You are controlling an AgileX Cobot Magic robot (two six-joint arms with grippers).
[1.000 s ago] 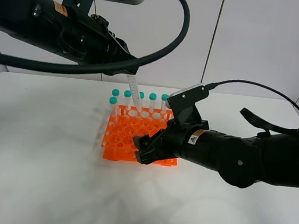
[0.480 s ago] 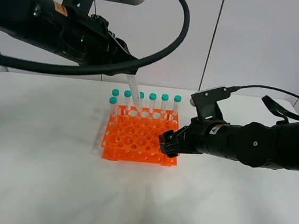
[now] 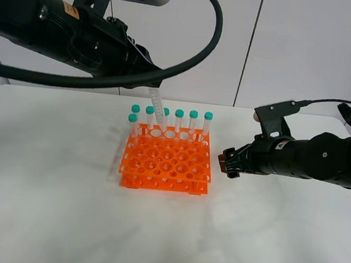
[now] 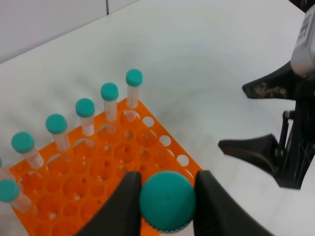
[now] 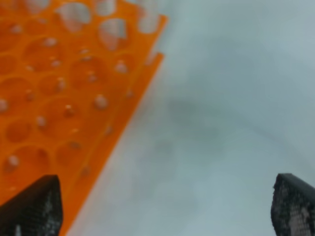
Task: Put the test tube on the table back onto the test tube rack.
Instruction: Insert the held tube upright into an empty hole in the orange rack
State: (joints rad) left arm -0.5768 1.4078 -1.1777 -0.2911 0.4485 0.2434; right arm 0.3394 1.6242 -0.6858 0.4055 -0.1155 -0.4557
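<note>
My left fingers pinch the test tube, tilted over the test tube rack. I reckon its tip could miss a hole and jam (right fingers wide, empty, beside the rack).

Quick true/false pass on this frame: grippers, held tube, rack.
1. The left gripper is shut on a tube at its cap end. True.
2. The right gripper grips the rack. False: it is open, holds nothing, and sits apart from the rack on its right side.
3. The held tube hangs tilted over the rack's back rows. True.
4. The standing tubes have orange caps. False: the caps are teal-green; only the rack is orange.
</note>
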